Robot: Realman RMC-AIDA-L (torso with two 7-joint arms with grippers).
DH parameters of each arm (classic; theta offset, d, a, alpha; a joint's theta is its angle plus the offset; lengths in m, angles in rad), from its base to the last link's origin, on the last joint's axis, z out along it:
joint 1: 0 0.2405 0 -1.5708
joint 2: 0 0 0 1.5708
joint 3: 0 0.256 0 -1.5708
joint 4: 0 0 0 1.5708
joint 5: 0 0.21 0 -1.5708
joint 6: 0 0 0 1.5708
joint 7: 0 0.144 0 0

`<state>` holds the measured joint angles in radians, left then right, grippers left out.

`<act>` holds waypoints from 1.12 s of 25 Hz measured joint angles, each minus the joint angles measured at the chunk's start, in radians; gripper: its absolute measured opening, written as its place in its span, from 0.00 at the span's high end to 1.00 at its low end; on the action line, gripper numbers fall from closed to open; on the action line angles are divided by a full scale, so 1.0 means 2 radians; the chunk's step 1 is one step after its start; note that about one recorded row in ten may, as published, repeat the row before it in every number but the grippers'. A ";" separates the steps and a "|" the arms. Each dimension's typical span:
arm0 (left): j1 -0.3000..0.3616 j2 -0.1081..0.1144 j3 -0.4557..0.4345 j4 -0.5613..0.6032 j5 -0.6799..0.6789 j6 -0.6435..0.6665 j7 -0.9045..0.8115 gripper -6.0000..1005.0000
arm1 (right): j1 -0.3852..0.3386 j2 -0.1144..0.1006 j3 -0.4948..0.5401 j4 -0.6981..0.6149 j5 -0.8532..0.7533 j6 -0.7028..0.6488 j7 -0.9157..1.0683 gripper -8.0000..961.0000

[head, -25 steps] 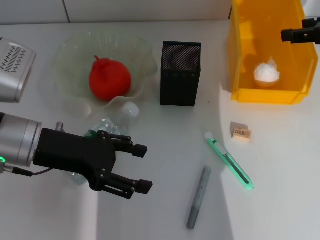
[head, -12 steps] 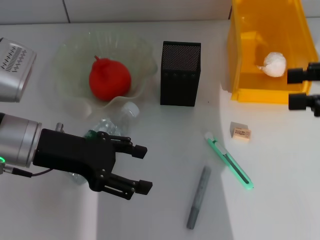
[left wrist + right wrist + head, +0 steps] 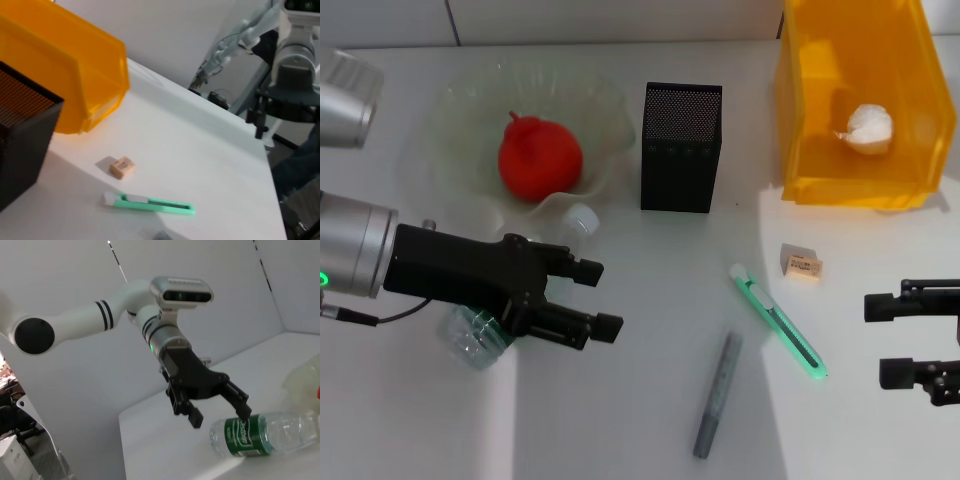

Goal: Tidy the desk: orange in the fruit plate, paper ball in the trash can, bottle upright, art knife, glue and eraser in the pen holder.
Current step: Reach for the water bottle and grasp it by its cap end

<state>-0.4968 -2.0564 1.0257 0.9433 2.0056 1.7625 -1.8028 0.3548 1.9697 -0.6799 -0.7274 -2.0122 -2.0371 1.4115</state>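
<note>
Here the wide-spread left gripper (image 3: 605,297) hovers, seemingly untouching, over the lying clear bottle (image 3: 262,433) (green label).

The left tool (image 3: 592,297) hides most of the bottle (image 3: 472,336) (eraser (image 3: 802,265) print unreadable).

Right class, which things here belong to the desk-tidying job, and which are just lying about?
Job: red-orange round fruit; ruffled pale-green glass bowl; yellow plastic bin; white paper ball; clear plastic bottle; black mesh box; beige eraser block; green art knife; grey glue stick.
Lying about: nothing visible.
</note>
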 joint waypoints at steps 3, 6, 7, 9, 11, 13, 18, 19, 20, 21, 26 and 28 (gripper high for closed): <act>-0.005 -0.002 0.001 0.032 0.015 -0.022 -0.065 0.15 | -0.001 0.001 0.000 0.013 -0.010 0.017 -0.003 0.25; -0.023 -0.005 0.016 0.072 0.052 -0.042 -0.157 0.15 | -0.004 0.001 -0.001 0.020 -0.015 0.036 -0.004 0.26; -0.027 -0.006 0.020 0.077 0.056 -0.044 -0.172 0.15 | -0.005 0.002 -0.001 0.021 -0.017 0.041 -0.005 0.26; -0.041 -0.006 0.034 0.089 0.065 -0.050 -0.213 0.15 | -0.008 0.002 -0.001 0.021 -0.019 0.050 -0.005 0.26; -0.051 -0.006 0.046 0.101 0.078 -0.064 -0.251 0.15 | -0.011 0.003 -0.001 0.024 -0.019 0.055 -0.010 0.26; -0.060 -0.006 0.058 0.111 0.109 -0.086 -0.290 0.15 | -0.014 0.002 0.000 0.029 -0.020 0.058 -0.018 0.26; -0.071 -0.006 0.085 0.116 0.151 -0.104 -0.326 0.15 | -0.022 0.000 0.001 0.033 -0.020 0.063 -0.021 0.26; -0.071 -0.006 0.085 0.116 0.151 -0.104 -0.326 0.15 | -0.022 0.000 0.001 0.033 -0.020 0.063 -0.021 0.26; -0.070 -0.006 0.088 0.118 0.153 -0.104 -0.328 0.15 | -0.023 0.000 0.001 0.033 -0.020 0.064 -0.021 0.26; -0.068 -0.006 0.089 0.121 0.153 -0.103 -0.328 0.15 | -0.023 0.000 0.001 0.033 -0.020 0.064 -0.021 0.26; -0.063 -0.006 0.091 0.127 0.158 -0.102 -0.329 0.16 | -0.023 -0.001 0.002 0.034 -0.020 0.070 -0.021 0.26; -0.053 -0.006 0.091 0.131 0.166 -0.093 -0.327 0.16 | -0.023 -0.001 0.002 0.034 -0.020 0.072 -0.021 0.26</act>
<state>-0.6034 -2.0683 1.2083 1.2062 2.3371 1.5760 -2.4565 0.3083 1.9682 -0.6765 -0.6599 -2.0526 -1.8932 1.3700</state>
